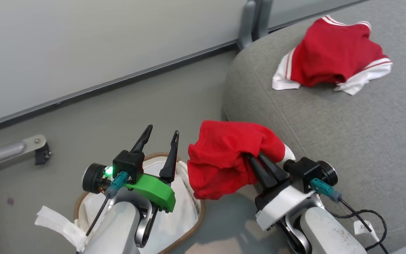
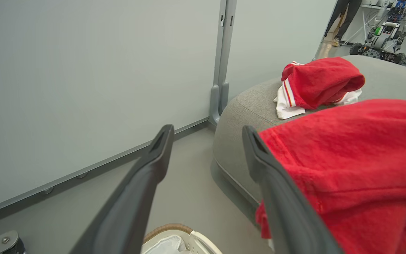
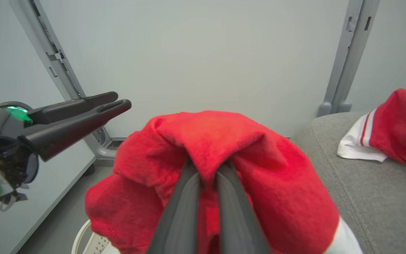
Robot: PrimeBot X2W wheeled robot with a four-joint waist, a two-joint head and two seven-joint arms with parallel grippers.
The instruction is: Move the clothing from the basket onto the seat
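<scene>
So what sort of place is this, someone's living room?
More likely a robot lab or test area than a home, I'd say. Plain pale partition panels on grey posts stand behind the grey seat, and a small wheeled machine sits in the background.

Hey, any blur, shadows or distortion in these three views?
Head view: even light, soft shadow beneath the held garment. Left wrist view: that garment looms soft near the lens. Right wrist view: the right gripper blurs toward the bottom edge.

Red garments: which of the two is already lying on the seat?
The far garment, white striped trim showing, lies on the seat. The near garment hangs in the shut right gripper.
</scene>
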